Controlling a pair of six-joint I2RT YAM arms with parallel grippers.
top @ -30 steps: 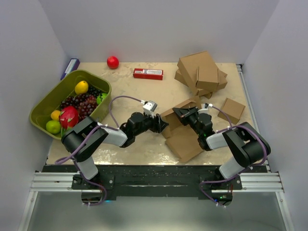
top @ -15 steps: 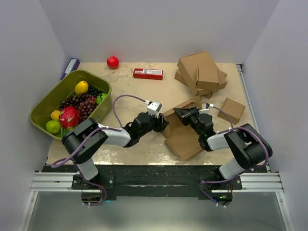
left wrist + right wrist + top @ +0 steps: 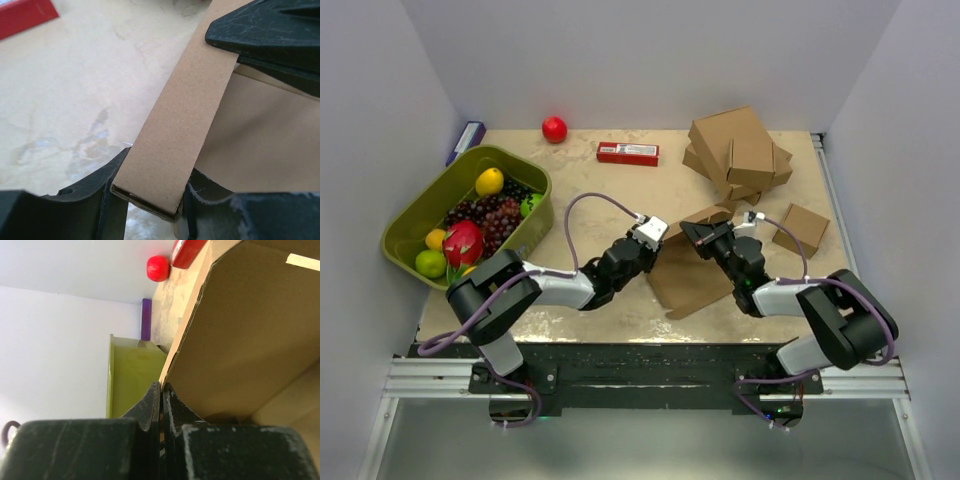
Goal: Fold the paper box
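We see the overhead view bright and even, lit softly from above. The table [image 3: 600,190] carries only faint, short shadows under the left arm [image 3: 545,285], and a mild sheen lies along its near edge. The white walls [image 3: 650,60] take a slight lilac cast. In the left wrist view the cardboard box [image 3: 175,130] is sharp enough to show its grain. The left gripper [image 3: 170,100] shows pale scratches, and the red carton [image 3: 25,17] at far left goes soft. In the right wrist view the right gripper [image 3: 161,389] is a dark blur, the box's inside lies in shade, and the red ball [image 3: 158,267] looks a little soft.
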